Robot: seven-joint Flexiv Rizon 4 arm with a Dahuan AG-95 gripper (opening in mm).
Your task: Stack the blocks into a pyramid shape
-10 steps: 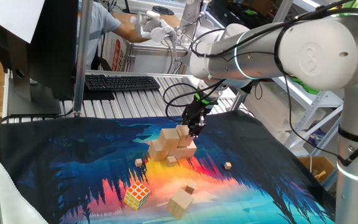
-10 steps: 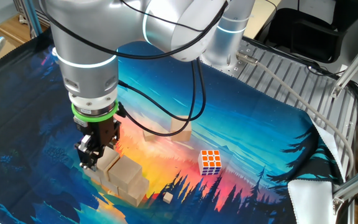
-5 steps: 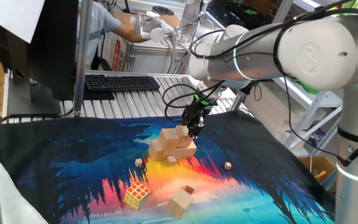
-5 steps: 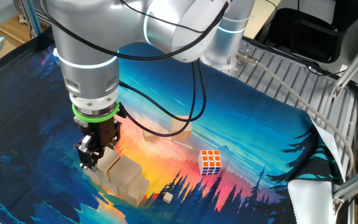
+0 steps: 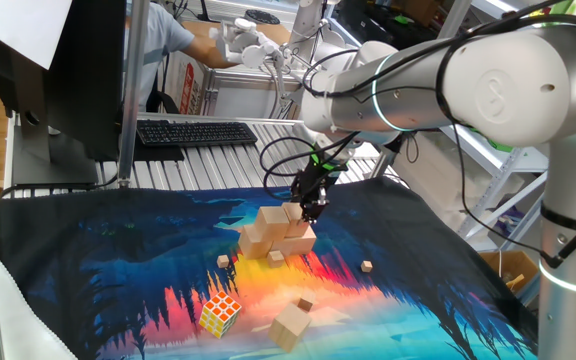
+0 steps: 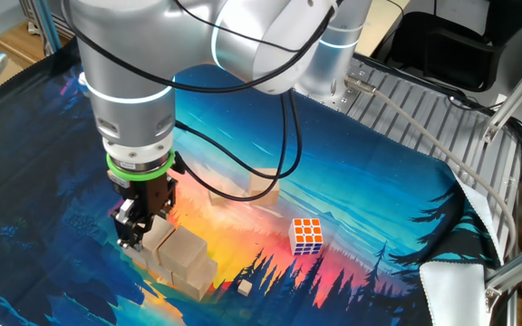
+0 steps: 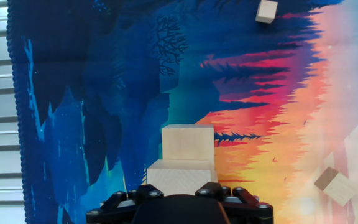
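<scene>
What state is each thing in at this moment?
gripper: pointing down at the stack's end, jaws hidden
stacked blocks: piled in two layers
loose block: lying alone on the mat
Rubik's cube: solved, resting apart from the stack

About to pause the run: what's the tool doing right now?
Tool: down over an upper block of the stack; whether it grips the block cannot be told.
</scene>
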